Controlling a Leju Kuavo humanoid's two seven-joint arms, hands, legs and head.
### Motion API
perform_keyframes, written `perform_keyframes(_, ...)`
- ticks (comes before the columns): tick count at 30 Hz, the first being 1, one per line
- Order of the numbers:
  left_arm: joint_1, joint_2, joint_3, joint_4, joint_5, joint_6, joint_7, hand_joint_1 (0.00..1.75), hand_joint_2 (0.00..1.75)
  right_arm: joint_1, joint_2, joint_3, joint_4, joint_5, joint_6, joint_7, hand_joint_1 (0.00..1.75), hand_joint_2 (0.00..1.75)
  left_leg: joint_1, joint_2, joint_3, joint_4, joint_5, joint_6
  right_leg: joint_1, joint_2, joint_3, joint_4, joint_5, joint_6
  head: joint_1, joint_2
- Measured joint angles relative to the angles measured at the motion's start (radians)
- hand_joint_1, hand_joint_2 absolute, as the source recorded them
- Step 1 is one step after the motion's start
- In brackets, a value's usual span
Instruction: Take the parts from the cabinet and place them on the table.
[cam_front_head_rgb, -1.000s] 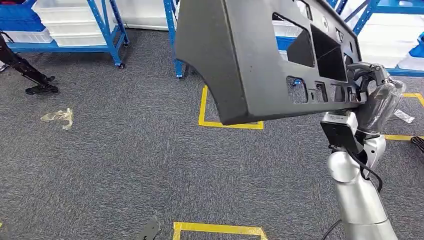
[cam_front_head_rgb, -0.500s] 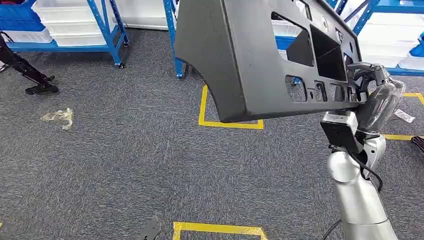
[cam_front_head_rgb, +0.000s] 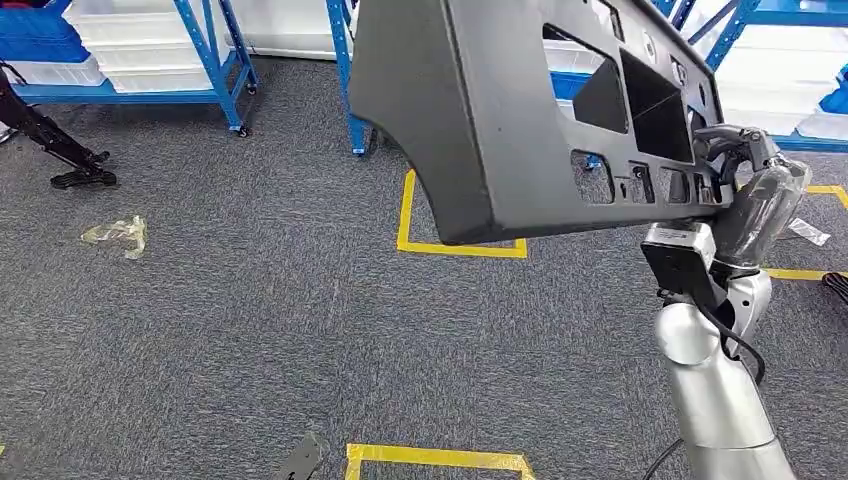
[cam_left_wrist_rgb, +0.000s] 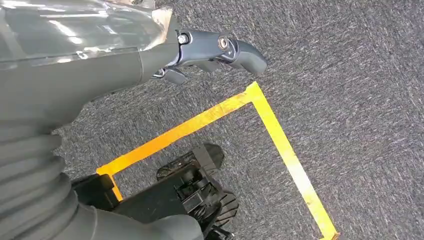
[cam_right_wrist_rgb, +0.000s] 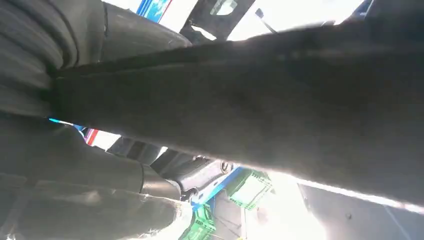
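Above the carpet, right hand grips the grey panel (white bins shelved behind); left hand holds nothing.

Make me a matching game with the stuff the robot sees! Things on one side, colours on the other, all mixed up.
Things:
1. big part held by the right robot hand
2. floor tape
3. shelf frames
4. bins on the shelves

Colours:
A. blue
B. white
C. dark grey
D. yellow

Pairs: 1-C, 2-D, 3-A, 4-B
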Motion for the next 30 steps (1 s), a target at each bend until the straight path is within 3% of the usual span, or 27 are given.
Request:
perform_keyframes(7,0.000,0.000,0.000,0.000,-0.002,-0.004,0.000,0.00,1.75,0.000,0.000,0.000,0.000,-0.001,0.000,0.000,1.75,1.75,0.000,0.000,0.000,0.000,0.000,0.000,0.000,0.000,0.000,0.000,0.000,0.000,0.000,0.000)
perform_keyframes(8,-0.001,0.001,0.000,0.000,-0.003,-0.012,-0.001,0.00,1.75,0.000,0.000,0.001,0.000,-0.002,0.004,0.000,1.75,1.75,-0.006,0.001,-0.003,0.005,-0.010,0.009,-0.011,0.000,0.001,-0.005,0.001,0.005,-0.001,0.000)
perform_keyframes(10,0.000,0.002,0.000,0.000,-0.008,-0.022,-0.002,0.00,1.75,0.000,0.000,0.003,0.000,-0.003,0.010,0.000,1.75,1.75,-0.005,0.000,-0.001,0.003,-0.013,0.019,-0.012,0.000,0.004,-0.008,-0.001,0.010,-0.001,0.000)
perform_keyframes(12,0.001,0.003,-0.001,0.000,-0.010,-0.025,-0.002,0.00,1.75,0.001,-0.001,0.005,0.000,-0.003,0.012,0.000,1.75,1.75,-0.002,0.000,0.004,-0.009,-0.017,0.030,-0.007,0.001,0.010,0.008,0.015,0.026,0.000,0.000)
perform_keyframes(14,0.001,0.004,-0.001,-0.001,-0.010,-0.026,-0.003,0.00,1.75,0.000,-0.002,0.008,0.000,-0.003,0.013,0.000,1.75,1.75,0.004,-0.001,0.028,-0.019,-0.019,0.040,-0.009,-0.002,-0.019,0.053,-0.010,0.023,0.003,0.000)
perform_keyframes(15,0.000,0.005,0.000,-0.002,-0.010,-0.027,-0.003,0.00,1.75,-0.001,-0.003,0.009,0.000,-0.003,0.013,0.000,1.75,1.75,0.005,-0.001,0.031,-0.019,-0.020,0.042,-0.009,-0.002,-0.049,0.113,-0.034,0.017,0.004,0.000)
perform_keyframes(17,0.001,0.004,-0.001,-0.002,-0.010,-0.028,-0.003,0.00,1.75,0.002,-0.005,0.009,0.000,-0.004,0.013,-0.001,1.75,1.75,0.006,0.000,0.034,-0.018,-0.025,0.041,-0.009,-0.002,-0.141,0.266,-0.090,0.010,0.003,0.000)
perform_keyframes(18,0.003,0.004,-0.002,-0.002,-0.010,-0.031,-0.003,0.00,1.75,0.006,-0.005,0.009,0.000,-0.005,0.013,0.000,1.75,1.75,0.006,0.000,0.036,-0.018,-0.028,0.038,-0.011,-0.002,-0.175,0.316,-0.101,0.011,0.004,0.000)
perform_keyframes(19,0.005,0.003,-0.002,-0.002,-0.010,-0.031,-0.003,0.00,1.75,0.010,-0.005,0.009,0.000,-0.005,0.013,0.001,1.75,1.75,0.008,0.000,0.039,-0.017,-0.031,0.034,-0.014,-0.002,-0.185,0.316,-0.092,0.021,0.003,0.000)
perform_keyframes(20,0.006,0.003,-0.003,-0.002,-0.010,-0.031,-0.003,0.00,1.75,0.012,-0.005,0.009,0.000,-0.005,0.013,0.001,1.75,1.75,0.011,-0.001,0.045,-0.016,-0.036,0.028,-0.017,-0.002,-0.172,0.272,-0.067,0.033,0.004,0.000)
perform_keyframes(21,0.007,0.003,-0.004,-0.002,-0.010,-0.031,-0.003,0.00,1.75,0.013,-0.005,0.009,0.000,-0.005,0.013,0.001,1.75,1.75,0.017,-0.001,0.054,-0.014,-0.042,0.020,-0.023,-0.003,-0.135,0.183,-0.022,0.046,0.003,0.000)
perform_keyframes(22,0.007,0.004,-0.005,-0.002,-0.010,-0.029,-0.003,0.00,1.75,0.012,-0.005,0.009,0.000,-0.005,0.013,0.001,1.75,1.75,0.022,-0.001,0.061,-0.010,-0.050,0.009,-0.031,-0.005,-0.091,0.082,0.028,0.066,0.004,0.000)
perform_keyframes(23,0.007,0.007,-0.005,-0.001,-0.010,-0.029,-0.003,0.00,1.75,0.014,-0.005,0.009,0.000,-0.004,0.013,0.001,1.75,1.75,0.019,-0.001,0.063,-0.004,-0.060,-0.004,-0.039,-0.012,-0.068,0.021,0.051,0.079,0.006,0.000)
perform_keyframes(24,0.006,0.009,-0.005,-0.002,-0.010,-0.029,-0.003,0.00,1.75,0.013,-0.005,0.012,0.002,-0.004,0.013,0.000,1.75,1.75,0.021,-0.001,0.062,0.004,-0.065,-0.011,-0.028,-0.009,-0.075,0.018,0.013,0.050,0.011,0.000)
perform_keyframes(25,0.005,0.009,-0.006,-0.002,-0.010,-0.029,-0.003,0.00,1.75,0.015,-0.006,0.013,0.003,-0.005,0.013,0.001,1.75,1.75,0.016,0.000,0.056,0.001,-0.071,-0.018,-0.025,-0.010,-0.064,0.025,0.024,0.030,0.008,0.000)
perform_keyframes(27,0.007,0.010,-0.006,-0.002,-0.010,-0.028,-0.003,0.00,1.75,0.020,-0.006,0.013,0.003,-0.005,0.013,0.003,1.75,1.75,0.021,0.003,0.070,0.004,-0.081,-0.023,-0.025,-0.006,-0.061,0.025,0.022,0.011,0.003,0.000)
perform_keyframes(28,0.005,0.011,-0.006,-0.003,-0.010,-0.028,-0.003,0.00,1.75,0.019,-0.006,0.014,0.002,-0.004,0.013,0.003,1.75,1.75,0.027,0.004,0.060,0.010,-0.082,-0.028,-0.031,-0.002,-0.047,0.026,0.018,0.005,0.002,0.000)
perform_keyframes(29,0.004,0.010,-0.006,-0.005,-0.010,-0.028,-0.004,0.00,1.75,0.017,-0.006,0.013,0.000,-0.004,0.013,0.002,1.75,1.75,0.028,0.006,0.045,0.050,-0.071,-0.032,-0.028,-0.001,-0.034,0.024,0.011,-0.003,0.001,0.000)
perform_keyframes(30,0.003,0.009,-0.006,-0.005,-0.010,-0.028,-0.004,0.00,1.75,0.014,-0.006,0.013,0.000,-0.003,0.013,0.002,1.75,1.75,0.028,0.006,0.004,0.124,-0.066,-0.038,-0.025,-0.001,-0.023,0.024,0.003,-0.015,-0.002,0.000)
